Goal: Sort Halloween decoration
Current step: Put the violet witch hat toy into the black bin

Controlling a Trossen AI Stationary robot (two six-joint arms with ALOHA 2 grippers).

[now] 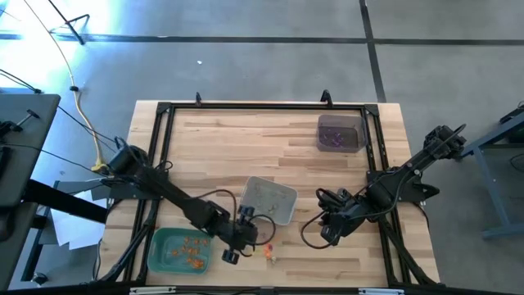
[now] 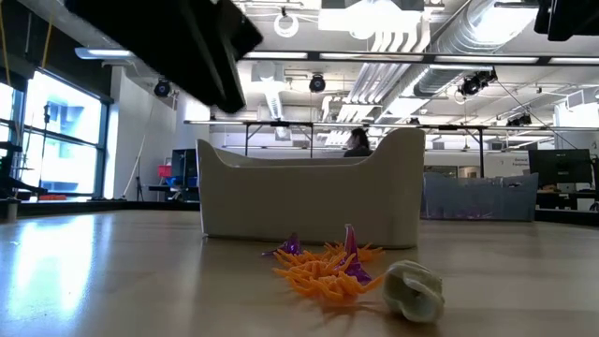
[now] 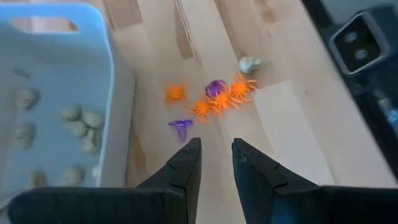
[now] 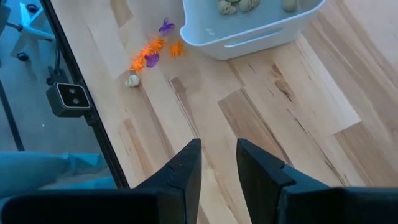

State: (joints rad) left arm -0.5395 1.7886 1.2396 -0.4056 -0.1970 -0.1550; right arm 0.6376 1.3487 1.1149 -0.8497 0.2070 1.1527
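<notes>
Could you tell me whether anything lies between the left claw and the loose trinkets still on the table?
Nothing visible does. In the left wrist view, only bare wood separates the left claw from the pile of orange and purple trinkets. The grey tray stands off to one side.

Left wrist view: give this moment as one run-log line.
left gripper: fingers open, empty, above table | loose pile: orange, purple, one pale trinket | grey tray: pale trinkets inside

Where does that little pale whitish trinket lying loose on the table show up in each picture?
High view: pale trinket near the front edge, beside the grey tray.
Low view: foreground, right of the orange pile.
Left wrist view: beyond the pile.
Right wrist view: below the pile.
Shared landmark: the orange pile.
</notes>
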